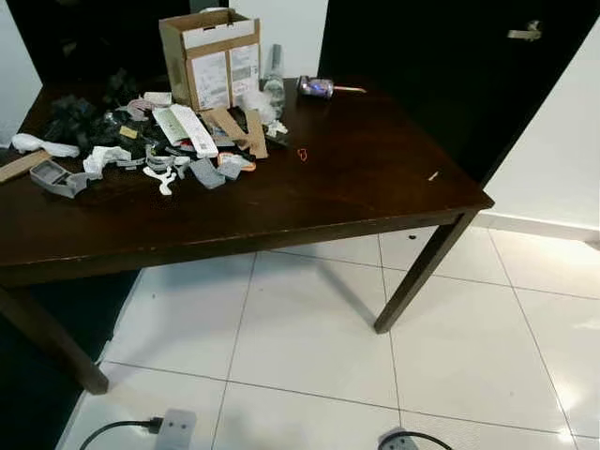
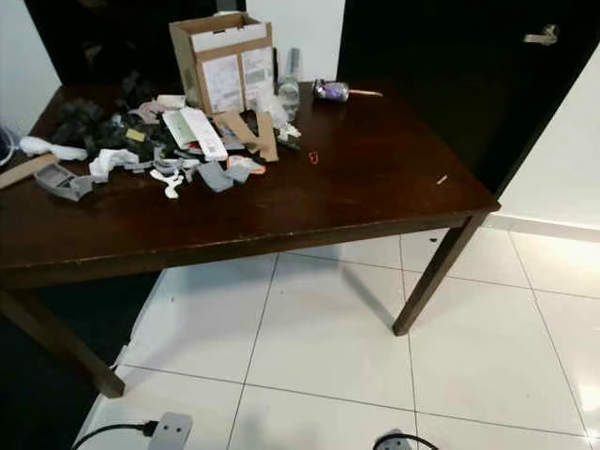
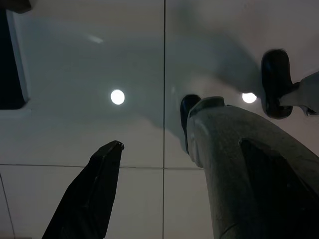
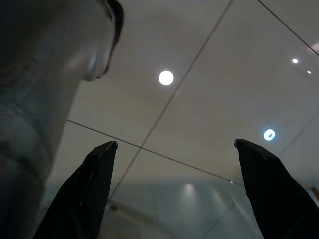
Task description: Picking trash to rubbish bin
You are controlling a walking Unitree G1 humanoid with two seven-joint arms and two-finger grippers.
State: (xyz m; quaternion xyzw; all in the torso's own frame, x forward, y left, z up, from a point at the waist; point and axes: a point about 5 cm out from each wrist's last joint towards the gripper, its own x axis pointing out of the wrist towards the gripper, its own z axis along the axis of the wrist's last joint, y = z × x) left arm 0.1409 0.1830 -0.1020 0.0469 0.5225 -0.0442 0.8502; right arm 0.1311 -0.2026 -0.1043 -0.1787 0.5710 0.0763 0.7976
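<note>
**Both grippers hang over the tiles; the trash lies on the table**

The right gripper point(image 4: 174, 194) points down at the white tiled floor point(image 4: 209, 99), its two black fingers point(image 4: 82, 199) spread wide apart with nothing between them. Beside it rises the robot's grey leg point(image 4: 35, 84). The left gripper point(image 3: 149, 194) also hangs above the floor; one black finger point(image 3: 89, 194) shows plainly, the other shows dark in front of the grey leg point(image 3: 239, 169), and the gripper is wide open. Nothing is seen held in it. Round ceiling lights glint on the tiles beneath both.

Ahead stands the dark wooden table point(image 1: 366, 178), the landmark for all else. On its far left part lies the heap of trash point(image 1: 159, 150): grey and white scraps, folded paper, strips of brown card and dark crumpled stuff. At the table's back edge, just behind the heap, an open cardboard box point(image 1: 211, 58) stands upright. Just beside the box is a clear plastic bottle point(image 1: 273, 82), and further along the back edge a small purple item point(image 1: 316, 88) lies on its side. A little red thing point(image 1: 302, 154) lies alone near the table's middle, and a pale sliver point(image 1: 433, 175) near its right edge. The two grey pieces with black cables at the bottom of the view are parts of the robot's own arms.
</note>
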